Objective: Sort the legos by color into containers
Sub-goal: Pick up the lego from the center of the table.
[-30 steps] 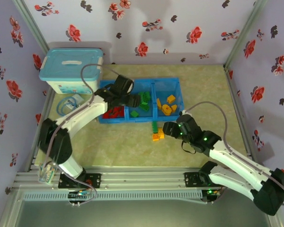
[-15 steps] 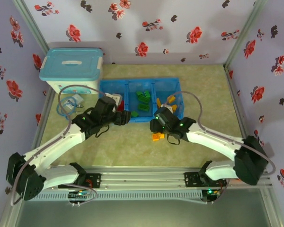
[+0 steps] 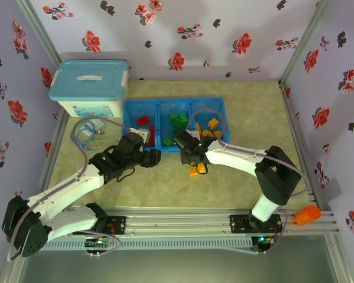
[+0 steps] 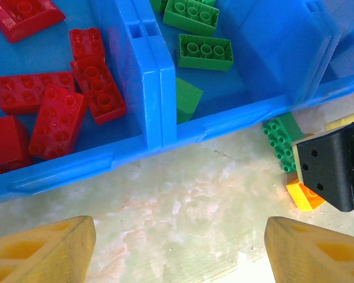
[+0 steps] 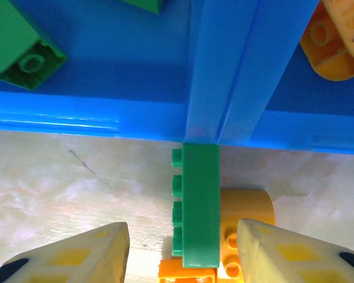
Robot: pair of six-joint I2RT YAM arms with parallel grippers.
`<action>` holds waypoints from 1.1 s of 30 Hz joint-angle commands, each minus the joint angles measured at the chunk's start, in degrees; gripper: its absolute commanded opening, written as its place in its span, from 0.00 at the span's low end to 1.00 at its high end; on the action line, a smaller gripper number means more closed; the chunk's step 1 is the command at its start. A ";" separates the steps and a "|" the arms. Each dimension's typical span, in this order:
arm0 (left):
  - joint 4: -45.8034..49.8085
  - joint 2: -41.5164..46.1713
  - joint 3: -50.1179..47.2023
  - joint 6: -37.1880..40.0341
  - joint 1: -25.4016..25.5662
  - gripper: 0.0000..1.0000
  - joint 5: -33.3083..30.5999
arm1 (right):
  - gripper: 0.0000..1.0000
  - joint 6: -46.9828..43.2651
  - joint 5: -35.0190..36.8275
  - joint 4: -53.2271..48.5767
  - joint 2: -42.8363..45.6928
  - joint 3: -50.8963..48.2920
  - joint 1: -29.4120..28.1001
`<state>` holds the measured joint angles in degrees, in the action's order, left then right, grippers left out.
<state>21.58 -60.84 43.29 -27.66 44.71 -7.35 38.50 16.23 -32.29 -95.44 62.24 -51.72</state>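
**Most legos sorted, a small cluster left**

The containers point(image 3: 176, 100) are set as one blue tray of three compartments at the middle of the tabletop point(image 4: 183, 194). Red legos point(image 4: 47, 112) are gathered in the left compartment, green legos point(image 4: 205, 52) in the middle one and yellow-orange legos point(image 3: 211, 125) in the right one. No stray colour is noticed in any of them, so the sorting is judged to be nearly done.

What is left is a small cluster just outside the near wall, by the divider between the middle and right compartments. A green brick point(image 5: 199, 203) is stood on its edge, touched on one side by a yellow piece point(image 5: 248, 206), with an orange brick point(image 5: 186, 272) at its near end.

The right hand point(image 5: 180, 236) is held low over this cluster, its fingers parted on either side of the green brick and not yet clenched on it. The left hand point(image 4: 180, 227) is held released and empty above bare tabletop, before the left and middle compartments.
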 commanded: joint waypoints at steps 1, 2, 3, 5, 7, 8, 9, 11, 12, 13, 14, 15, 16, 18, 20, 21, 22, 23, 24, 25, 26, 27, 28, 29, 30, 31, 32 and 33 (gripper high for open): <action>-1.10 1.49 -0.65 -0.98 0.53 0.75 -1.26 | 0.50 -0.79 2.14 -2.85 -2.30 2.12 -0.35; -1.18 1.58 -0.81 -1.05 0.56 0.75 -1.32 | 0.50 -0.86 2.14 -2.86 -2.95 2.42 -0.31; -1.19 1.69 -0.92 -1.14 0.60 0.75 -1.33 | 0.50 -0.95 2.21 -2.87 -3.47 2.69 -0.35; -1.22 1.82 -1.23 -1.38 0.73 0.75 -1.35 | 0.49 -0.98 2.58 -3.02 -4.57 3.34 -0.33; -1.21 2.12 -1.49 -1.58 0.90 0.75 -1.41 | 0.48 -0.97 2.54 -3.45 -5.76 3.91 -0.32; -1.16 2.27 -1.62 -1.74 0.95 0.75 -1.43 | 0.48 -1.04 2.58 -3.66 -6.37 4.25 -0.38; -1.13 2.48 -1.76 -1.84 0.98 0.75 -1.46 | 0.48 -0.97 2.58 -3.74 -6.86 4.38 -0.35; -1.11 2.82 -2.14 -1.98 1.14 0.75 -1.52 | 0.48 -0.87 2.56 -3.92 -7.94 4.63 -0.34; -1.09 2.98 -2.29 -2.12 1.15 0.75 -1.55 | 0.47 -0.78 2.57 -3.83 -8.25 4.65 -0.44; -1.11 3.05 -2.39 -2.24 1.17 0.74 -1.59 | 0.47 -0.68 2.58 -3.76 -8.68 4.50 -0.45; -1.15 3.27 -2.56 -2.38 1.26 0.74 -1.56 | 0.47 -0.67 2.58 -3.68 -8.93 4.51 -0.56; -1.21 3.35 -2.68 -2.42 1.26 0.74 -1.56 | 0.47 -0.70 2.54 -3.59 -9.13 4.41 -0.61; -1.28 3.35 -2.75 -2.48 1.36 0.74 -1.56 | 0.46 -0.65 2.55 -3.57 -9.33 4.39 -0.70; -1.37 3.24 -2.86 -2.57 1.43 0.74 -1.61 | 0.43 -0.53 2.50 -3.41 -9.39 4.39 -0.96; -1.45 3.18 -2.77 -2.57 1.61 0.74 -1.61 | 0.40 -0.34 2.45 -3.40 -9.19 4.52 -1.39; -1.50 3.18 -2.77 -2.62 1.61 0.74 -1.61 | 0.37 -0.27 2.55 -3.55 -9.03 4.69 -1.66; -1.54 3.16 -2.72 -2.64 1.70 0.74 -1.65 | 0.35 -0.35 2.58 -3.86 -8.85 4.86 -1.96; -1.52 3.11 -2.68 -2.58 1.72 0.73 -1.61 | 0.32 -0.27 2.56 -4.16 -8.59 5.20 -2.31; -1.54 3.10 -2.64 -2.57 1.76 0.73 -1.64 | 0.31 -0.19 2.58 -4.46 -8.25 5.46 -2.63; -1.54 3.09 -2.65 -2.57 1.78 0.73 -1.70 | 0.29 -0.21 2.58 -4.74 -7.84 5.86 -3.05; -1.45 3.13 -2.59 -2.57 1.77 0.73 -1.69 | 0.28 -0.19 3.70 -5.01 -7.43 6.21 -3.44; -1.45 3.09 -2.57 -2.57 1.86 0.73 -1.70 | 0.27 -0.35 4.19 -5.34 -6.98 6.70 -3.78; -1.46 3.13 -2.68 -2.57 1.88 0.73 -1.65 | 0.25 -0.40 4.40 -5.62 -6.48 7.20 -4.16; -1.46 3.09 -2.68 -2.57 1.87 0.73 -1.70 | 0.25 -0.56 4.41 -5.87 -5.84 7.70 -4.40; -1.45 3.07 -2.69 -2.66 1.97 0.72 -1.74 | 0.24 -0.67 4.42 -6.13 -5.40 8.18 -4.74; -1.37 3.17 -2.76 -2.66 2.02 0.72 -1.65 | 0.24 -0.92 4.28 -6.19 -4.74 8.78 -5.00; -1.29 3.25 -2.76 -2.61 2.05 0.72 -1.70 | 0.24 -1.59 3.71 -5.86 -4.02 9.24 -5.35; -1.33 3.35 -2.82 -2.58 2.20 0.72 -1.70 | 0.23 -2.21 3.30 -5.22 -3.23 9.52 -5.57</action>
<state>21.02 -58.46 41.08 -29.69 46.30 -7.92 37.58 18.26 -36.36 -102.39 69.23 -56.45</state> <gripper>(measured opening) 0.721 0.250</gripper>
